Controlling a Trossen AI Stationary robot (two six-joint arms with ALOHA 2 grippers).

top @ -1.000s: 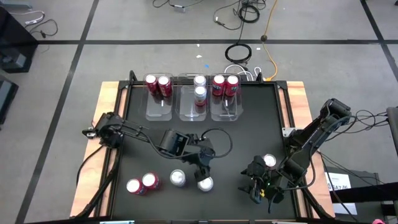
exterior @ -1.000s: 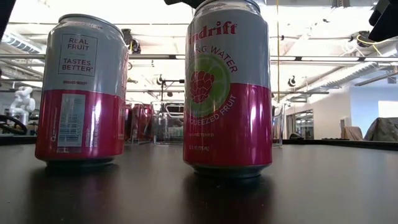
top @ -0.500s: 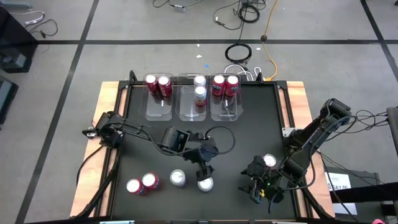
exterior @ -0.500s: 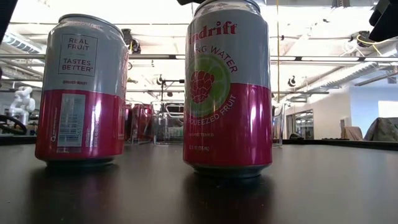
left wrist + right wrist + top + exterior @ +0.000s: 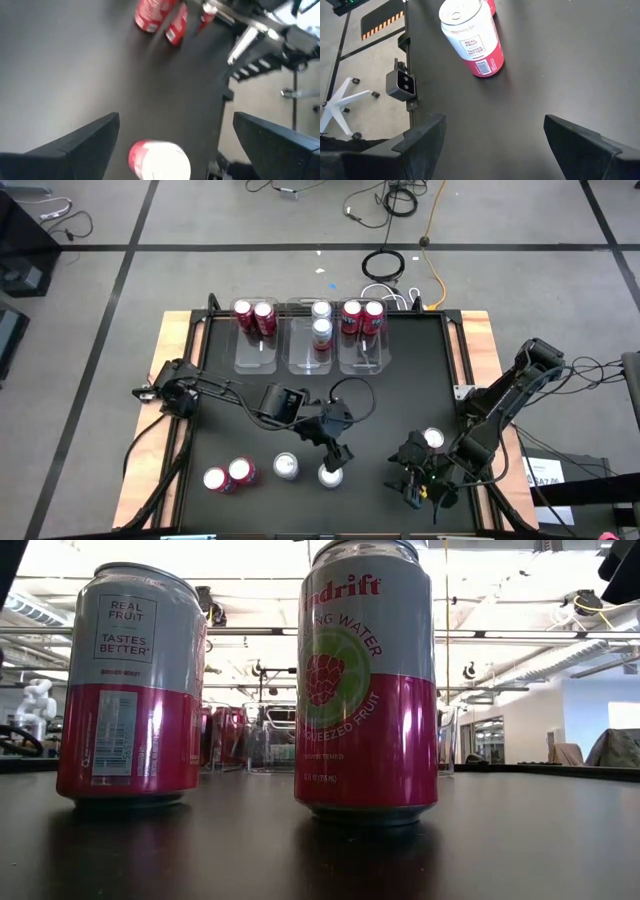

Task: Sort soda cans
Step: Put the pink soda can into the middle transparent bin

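Note:
Five cans stand on the black table: two red ones [image 5: 228, 475] near the left front, a silver-topped one [image 5: 286, 467], one [image 5: 330, 476] beside it, and one [image 5: 433, 440] toward the right. The low view shows two of them close up [image 5: 130, 690] [image 5: 365, 680], silver above and red below. My left gripper [image 5: 334, 457] hovers open over the can [image 5: 160, 160], its fingers wide on either side of the top. My right gripper [image 5: 412, 485] is open near the front right. Its wrist view shows a can [image 5: 472, 40] standing well ahead of it.
Three clear plastic bins [image 5: 321, 355] sit in a row at the table's far edge. The left bin holds two red cans [image 5: 254, 316], the middle two silver ones [image 5: 321, 320], the right two red ones [image 5: 362, 315]. Wooden table edges and black frame rails [image 5: 452, 350] border the mat.
My left gripper has moved a little to the right and now sits over the can beside the silver-topped one. In the low view the dark part above the right-hand can has slid out of the picture. The cans have kept still.

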